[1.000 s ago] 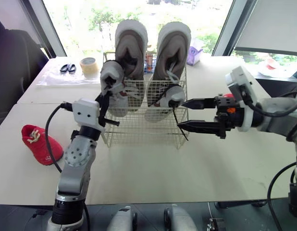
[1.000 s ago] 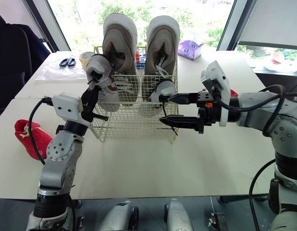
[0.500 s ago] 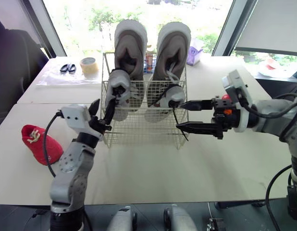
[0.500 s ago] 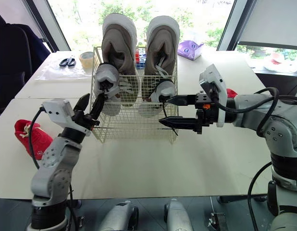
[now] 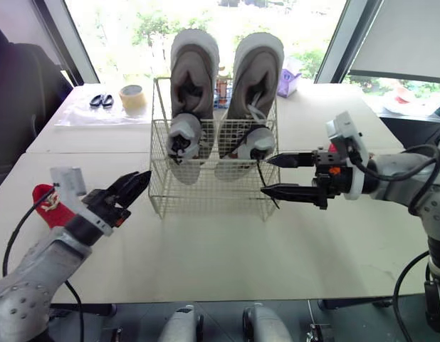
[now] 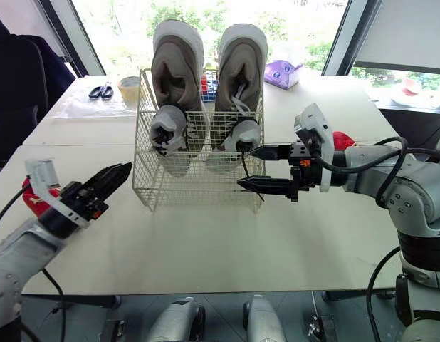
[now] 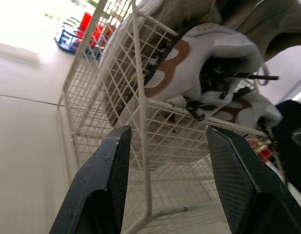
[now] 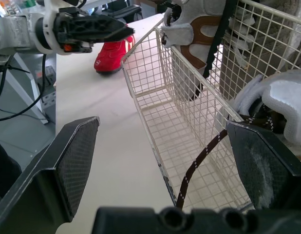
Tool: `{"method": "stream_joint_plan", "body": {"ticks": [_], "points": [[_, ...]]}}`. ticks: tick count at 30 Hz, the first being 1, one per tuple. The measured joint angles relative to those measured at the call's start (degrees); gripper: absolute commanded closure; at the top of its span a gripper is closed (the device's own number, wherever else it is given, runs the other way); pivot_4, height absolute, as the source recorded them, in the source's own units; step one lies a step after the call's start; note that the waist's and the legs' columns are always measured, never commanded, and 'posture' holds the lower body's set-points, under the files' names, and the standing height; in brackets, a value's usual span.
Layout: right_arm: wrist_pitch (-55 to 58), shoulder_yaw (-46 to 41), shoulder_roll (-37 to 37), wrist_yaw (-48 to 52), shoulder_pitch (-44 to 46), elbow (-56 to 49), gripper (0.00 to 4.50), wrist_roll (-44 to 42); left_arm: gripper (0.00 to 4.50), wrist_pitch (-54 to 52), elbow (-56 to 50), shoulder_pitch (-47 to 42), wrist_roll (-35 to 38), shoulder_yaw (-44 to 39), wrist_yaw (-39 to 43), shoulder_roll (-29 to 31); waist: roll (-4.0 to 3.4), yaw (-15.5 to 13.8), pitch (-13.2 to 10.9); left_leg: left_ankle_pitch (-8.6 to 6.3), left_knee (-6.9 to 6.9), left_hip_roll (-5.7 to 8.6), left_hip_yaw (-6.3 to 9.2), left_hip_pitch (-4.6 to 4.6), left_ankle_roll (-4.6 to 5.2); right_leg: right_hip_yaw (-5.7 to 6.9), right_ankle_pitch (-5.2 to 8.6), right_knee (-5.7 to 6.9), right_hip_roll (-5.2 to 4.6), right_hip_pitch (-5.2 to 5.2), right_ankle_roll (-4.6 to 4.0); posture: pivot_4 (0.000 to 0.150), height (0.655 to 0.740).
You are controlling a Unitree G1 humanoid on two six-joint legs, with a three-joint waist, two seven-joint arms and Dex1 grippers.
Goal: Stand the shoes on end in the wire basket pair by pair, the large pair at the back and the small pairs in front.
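Observation:
The wire basket (image 5: pixel 213 194) stands mid-table. A large grey pair (image 5: pixel 194 71) (image 5: pixel 255 71) stands on end at its back. Two small white shoes with brown trim stand in front, one on the left (image 5: pixel 183 142) and one on the right (image 5: pixel 247 146), whose black lace (image 5: pixel 260 178) hangs through the wire. My left gripper (image 5: pixel 137 187) is open, low and left of the basket's front corner, holding nothing. To the basket's right my right gripper (image 5: pixel 268 175) hovers open and empty. A red shoe (image 5: pixel 45 198) lies partly behind my left arm; another red shoe (image 6: pixel 341 138) peeks from behind my right wrist.
Scissors (image 5: pixel 100 100) and a tape roll (image 5: pixel 132 97) lie on a plastic sheet at the back left. A purple tissue box (image 5: pixel 287 78) sits back right. A blue and red item (image 5: pixel 221 89) is behind the basket.
My left gripper opened and let go of the left small white shoe, which dropped lower into the basket's front left. The left arm pulled back down and left. The right gripper barely moved.

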State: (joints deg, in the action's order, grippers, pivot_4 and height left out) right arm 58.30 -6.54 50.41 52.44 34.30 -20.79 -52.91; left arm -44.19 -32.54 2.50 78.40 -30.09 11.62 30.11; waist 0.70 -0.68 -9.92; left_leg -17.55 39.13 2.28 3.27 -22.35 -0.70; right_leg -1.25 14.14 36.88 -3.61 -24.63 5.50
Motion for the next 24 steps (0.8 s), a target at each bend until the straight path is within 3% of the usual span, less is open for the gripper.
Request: {"method": "stream_joint_plan", "body": {"ticks": [2,3,6,9,12,18,24], "points": [[0.1,-0.1,0.1,-0.1,-0.6,0.8,0.00,0.0,0.25,-0.3,1.4,1.1,3.4,-1.6,1.7,2.0,-0.01,0.0,0.0,0.00,0.00,-0.01,0.00,0.00,0.00,0.00,0.01,0.00,0.00,0.00,-0.02,0.150,0.7400],[0.4,-0.6,0.2,-0.3,-0.8,1.6,0.00,-0.1,0.04,-0.7,1.9,1.3,4.9,-2.1,2.6,3.5,-0.01,0.0,0.0,0.00,0.00,-0.01,0.00,0.00,-0.01,0.00,0.07,0.00,0.00,0.00,-0.13,0.150,0.7400],[1.3,-5.4,2.7,-0.5,-1.2,6.4,0.00,-0.7,0.04,-3.3,1.5,3.0,7.6,-2.3,5.1,9.8,-0.07,-0.2,0.0,0.00,0.00,0.05,-0.01,-0.02,0.00,0.00,0.08,-0.10,-0.06,0.04,-0.15,0.150,0.7400],[4.0,-15.6,8.1,-0.2,-1.2,14.7,0.00,-2.7,0.04,-5.9,-1.2,6.1,8.5,-2.0,9.2,14.3,-0.10,-0.1,-0.1,-0.07,-0.07,0.05,-0.03,-0.07,0.12,-0.02,0.09,-0.40,-0.09,0.11,-0.16,0.150,0.7400],[3.5,-21.4,12.9,1.5,-7.0,19.1,0.00,-0.9,0.04,-6.7,-4.8,5.7,9.8,-0.7,12.2,17.5,-0.09,0.0,0.0,-0.09,-0.17,0.00,-0.02,-0.04,0.15,0.00,0.09,-0.58,-0.09,0.21,-0.18,0.150,0.7400],[-19.0,-24.0,1.5,-11.6,-14.8,31.1,0.00,16.0,0.04,-6.0,-8.1,-2.7,14.9,8.0,11.6,19.2,-0.48,0.3,0.1,-0.08,-0.15,0.00,-0.25,0.04,0.13,-0.18,-0.07,-0.55,0.00,0.21,-0.11,0.150,0.7400],[-34.0,-20.8,-0.8,-10.8,-18.2,38.3,0.00,25.3,0.04,-4.2,-9.3,-6.9,18.4,14.1,7.9,18.9,-0.98,0.6,0.1,-0.05,-0.14,-0.02,-0.28,0.05,0.11,-0.20,-0.09,-0.49,0.06,0.17,-0.06,0.150,0.7400]]}}
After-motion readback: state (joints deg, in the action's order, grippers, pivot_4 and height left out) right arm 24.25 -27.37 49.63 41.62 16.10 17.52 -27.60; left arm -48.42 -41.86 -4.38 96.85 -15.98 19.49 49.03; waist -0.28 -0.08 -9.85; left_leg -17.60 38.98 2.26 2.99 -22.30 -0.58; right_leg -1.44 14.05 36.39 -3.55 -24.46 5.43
